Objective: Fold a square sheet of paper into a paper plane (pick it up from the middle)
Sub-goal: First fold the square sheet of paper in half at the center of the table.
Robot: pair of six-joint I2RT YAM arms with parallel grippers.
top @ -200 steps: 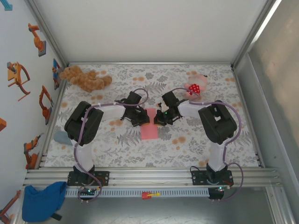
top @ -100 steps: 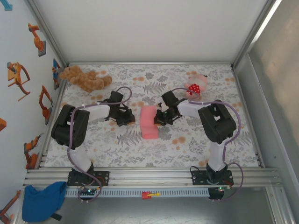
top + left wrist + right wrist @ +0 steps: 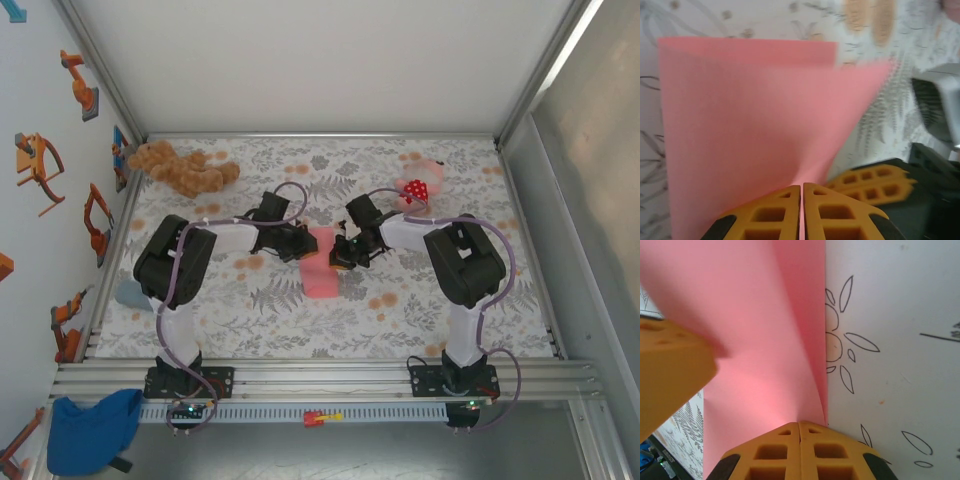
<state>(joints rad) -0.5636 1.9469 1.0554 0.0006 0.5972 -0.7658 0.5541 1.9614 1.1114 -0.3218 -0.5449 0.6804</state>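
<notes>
The left gripper (image 3: 300, 246) was seen just left of the frame's centre. Its jaws were closed to a sliver and pinched the left edge of the square sheet of paper (image 3: 320, 272). Just right of centre, the right gripper (image 3: 341, 254) was clamped fully on the opposite edge. The creased sheet was held between both, above the floral table (image 3: 420, 310).
</notes>
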